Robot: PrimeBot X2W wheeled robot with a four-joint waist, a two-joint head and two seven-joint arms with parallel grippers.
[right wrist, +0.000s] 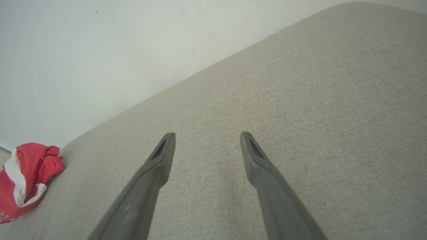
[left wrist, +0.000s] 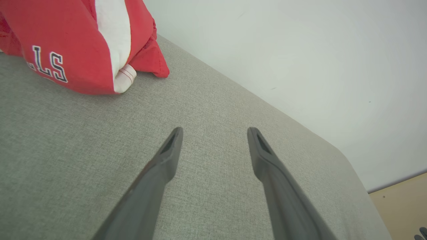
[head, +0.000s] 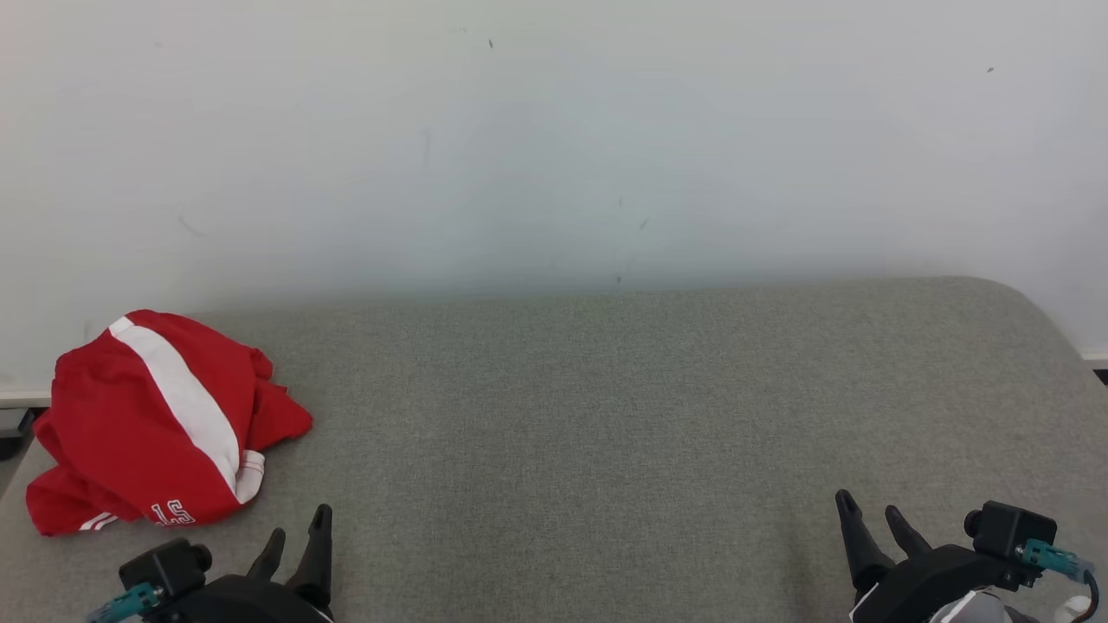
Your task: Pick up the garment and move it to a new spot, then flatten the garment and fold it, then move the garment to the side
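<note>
Reading "LS" on crumpled red garment [left wrist: 66, 40].

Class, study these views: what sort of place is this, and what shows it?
Probably a plain indoor test room: a grey fabric-covered surface against a bare white wall, with one crumpled red garment lying on it.

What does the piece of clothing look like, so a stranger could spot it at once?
A wide grey fabric-covered surface runs along a white wall. At its left end, just ahead of the left gripper, lies the garment in a crumpled heap. Bright red with a broad white stripe and lettering, it stands out against the grey.
</note>
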